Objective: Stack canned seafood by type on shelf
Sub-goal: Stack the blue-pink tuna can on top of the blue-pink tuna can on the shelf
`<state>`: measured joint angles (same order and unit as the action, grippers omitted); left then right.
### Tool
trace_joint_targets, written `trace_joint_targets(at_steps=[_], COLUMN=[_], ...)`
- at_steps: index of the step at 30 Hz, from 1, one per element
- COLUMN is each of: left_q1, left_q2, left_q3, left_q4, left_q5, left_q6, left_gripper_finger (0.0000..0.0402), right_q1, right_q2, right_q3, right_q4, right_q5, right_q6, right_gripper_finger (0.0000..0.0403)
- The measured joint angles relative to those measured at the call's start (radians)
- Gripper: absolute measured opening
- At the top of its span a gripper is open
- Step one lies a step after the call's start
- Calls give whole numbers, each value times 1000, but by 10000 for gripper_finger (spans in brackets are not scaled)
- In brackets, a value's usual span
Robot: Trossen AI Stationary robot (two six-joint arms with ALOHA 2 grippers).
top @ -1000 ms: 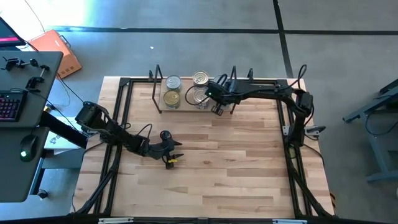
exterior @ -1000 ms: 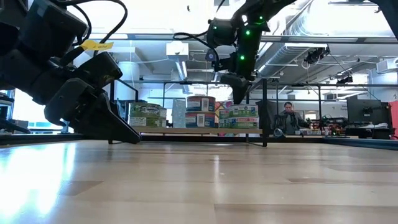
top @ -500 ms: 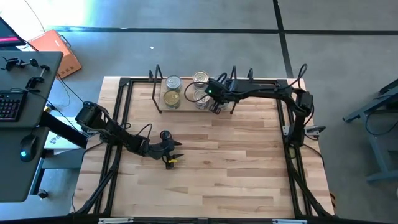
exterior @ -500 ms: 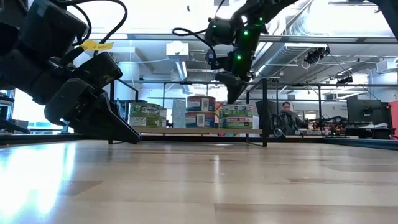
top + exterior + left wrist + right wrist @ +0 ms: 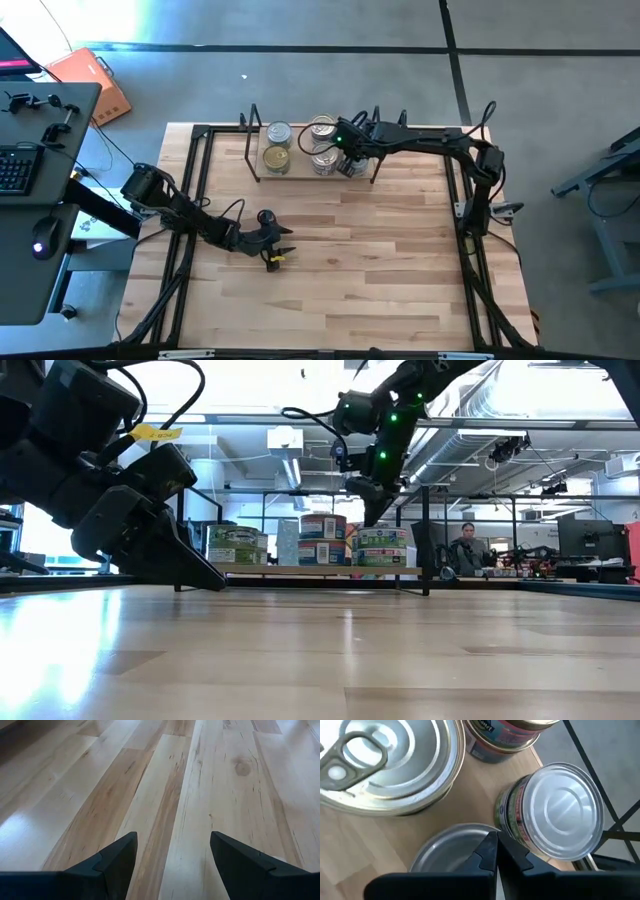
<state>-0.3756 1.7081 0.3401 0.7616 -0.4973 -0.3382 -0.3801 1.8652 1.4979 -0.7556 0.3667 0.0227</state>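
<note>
- High view: the shelf (image 5: 300, 165), a pale wooden board with thin black wire uprights, stands at the table's (image 5: 400, 270) far edge. On it sit short round tins (image 5: 277, 157), some gold-topped at the shelf's left end, some silver-topped towards its right end. The right gripper (image 5: 352, 163) is over the silver-topped group; the left gripper (image 5: 280, 247) rests low, left of the table's middle, well apart from the shelf.
- Low view: tins (image 5: 325, 539) with printed paper labels stand stacked two high on the board, the right gripper (image 5: 372, 510) just above the right-hand stack. The left gripper's dark angular body (image 5: 150, 530) fills the near left.
- Left wrist view: two matte black, wedge-shaped fingers (image 5: 120, 857) are spread wide over bare, grained, light wooden planks, holding nothing.
- Right wrist view: the black fingers (image 5: 490, 852) are pressed together, tips over a dull silver lid (image 5: 445, 852). Beside it a labelled tin (image 5: 555, 820) with a ridged, shiny top; another has a ring pull (image 5: 355, 750).
</note>
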Motion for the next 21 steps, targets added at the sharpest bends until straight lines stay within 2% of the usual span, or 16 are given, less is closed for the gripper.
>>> trace_joint_targets(at_steps=[5,9,11,21], left_q1=[0,0,0,0], left_q2=[0,0,0,0], left_q3=[0,0,0,0], left_q4=[0,0,0,-1], left_q5=[0,0,0,0], left_q6=[0,1,7,2], left_gripper_finger=[245,245,245,245], right_q1=[15,12,6,5], right_q2=[1,1,1,11], right_q3=[78,96,81,38], right_q4=[-135,-182,-178,-136], right_q5=[-10,-142,-176,-154], right_q6=[19,47,48,48], right_gripper_finger=[0,0,0,0])
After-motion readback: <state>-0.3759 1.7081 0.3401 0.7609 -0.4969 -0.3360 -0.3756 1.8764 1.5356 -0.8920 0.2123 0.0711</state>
